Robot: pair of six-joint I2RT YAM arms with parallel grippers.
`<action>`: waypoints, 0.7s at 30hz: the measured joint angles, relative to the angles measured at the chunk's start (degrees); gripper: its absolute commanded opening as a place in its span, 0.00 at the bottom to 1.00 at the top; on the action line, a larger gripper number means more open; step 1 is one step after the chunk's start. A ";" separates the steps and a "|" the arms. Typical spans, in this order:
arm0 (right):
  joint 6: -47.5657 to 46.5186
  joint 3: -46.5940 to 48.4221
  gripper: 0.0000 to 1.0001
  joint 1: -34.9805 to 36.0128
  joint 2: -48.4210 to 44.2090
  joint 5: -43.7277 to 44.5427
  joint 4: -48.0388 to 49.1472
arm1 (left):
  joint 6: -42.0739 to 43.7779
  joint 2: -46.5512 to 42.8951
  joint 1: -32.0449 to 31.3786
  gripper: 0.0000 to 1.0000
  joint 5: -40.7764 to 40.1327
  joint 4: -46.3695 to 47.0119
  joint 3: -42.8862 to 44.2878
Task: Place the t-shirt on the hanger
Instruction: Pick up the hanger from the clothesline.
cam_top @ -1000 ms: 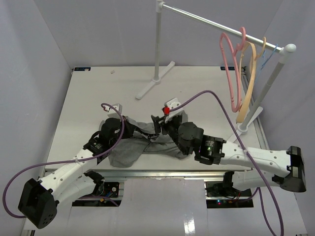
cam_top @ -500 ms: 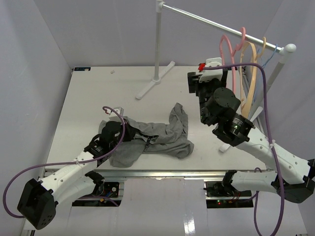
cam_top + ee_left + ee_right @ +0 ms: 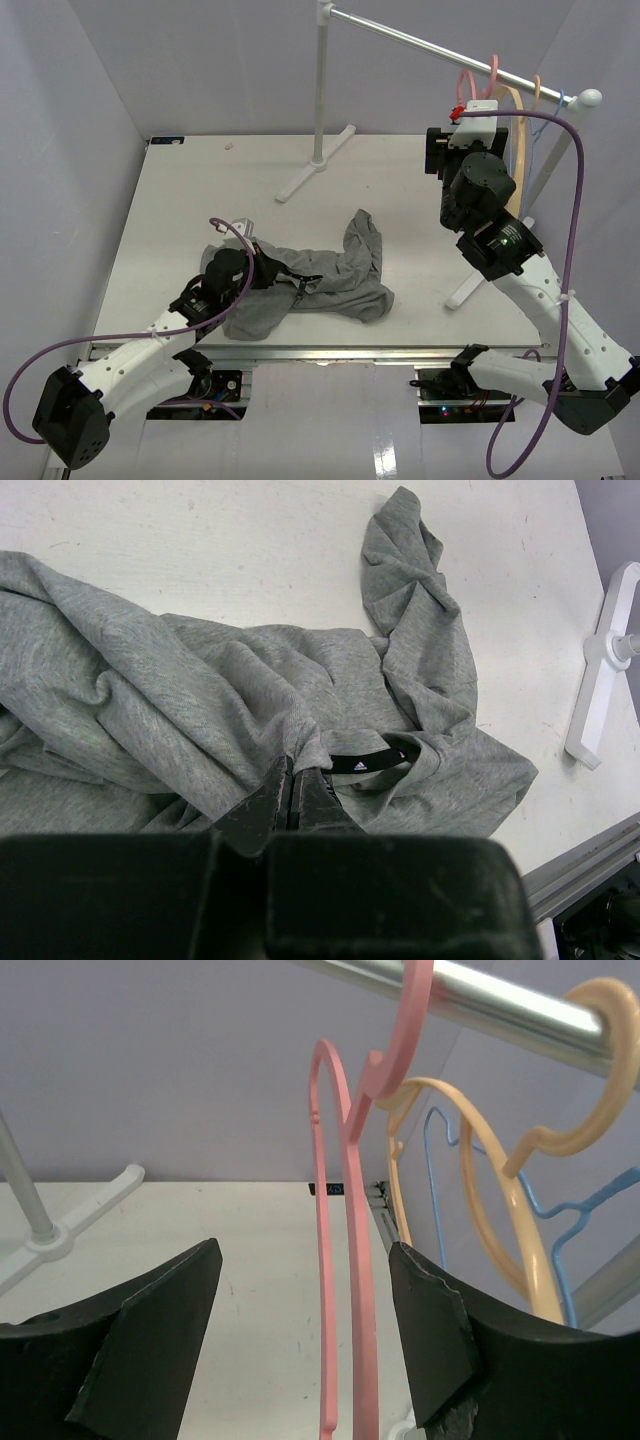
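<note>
The grey t-shirt lies crumpled on the table near the front edge, its collar label showing in the left wrist view. My left gripper is held above the table and is shut on a fold of the t-shirt beside the collar. My right gripper is raised at the rack and open. The pink hanger hangs from the rail, and in the right wrist view its two thin arms run down between the open fingers without touching them.
A tan hanger and a blue wire hanger hang just right of the pink one on the metal rail. The rack's white feet stand at the back centre and the right.
My right arm left the shirt, rose to the rack and opened around the pink hanger. The shirt's right part now lies spread on the table. My left gripper has stayed put.
</note>
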 measured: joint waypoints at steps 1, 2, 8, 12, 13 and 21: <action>0.88 0.01 0.74 -1.14 0.41 -0.82 -0.89 | 0.02 0.00 -0.05 0.00 -0.01 -0.01 0.00; 1.76 0.02 0.74 -2.23 0.81 -1.67 -1.72 | 0.04 0.00 -0.08 0.00 -0.02 -0.02 0.00; 6.41 -0.53 0.68 -8.02 2.48 -7.85 -4.90 | 0.05 0.00 -0.22 0.00 -0.04 -0.03 0.00; 8.19 -0.55 0.60 -10.04 4.01 -10.21 -5.69 | 0.06 -0.11 -0.39 0.00 -0.04 -0.04 0.00; 8.60 -0.55 0.58 -10.27 4.42 -10.67 -6.12 | 0.06 -0.23 -0.40 0.00 -0.06 -0.06 0.00; 10.48 0.22 0.45 -11.15 6.63 -12.70 -9.15 | 0.04 -0.76 -0.45 0.00 -0.06 -0.04 0.00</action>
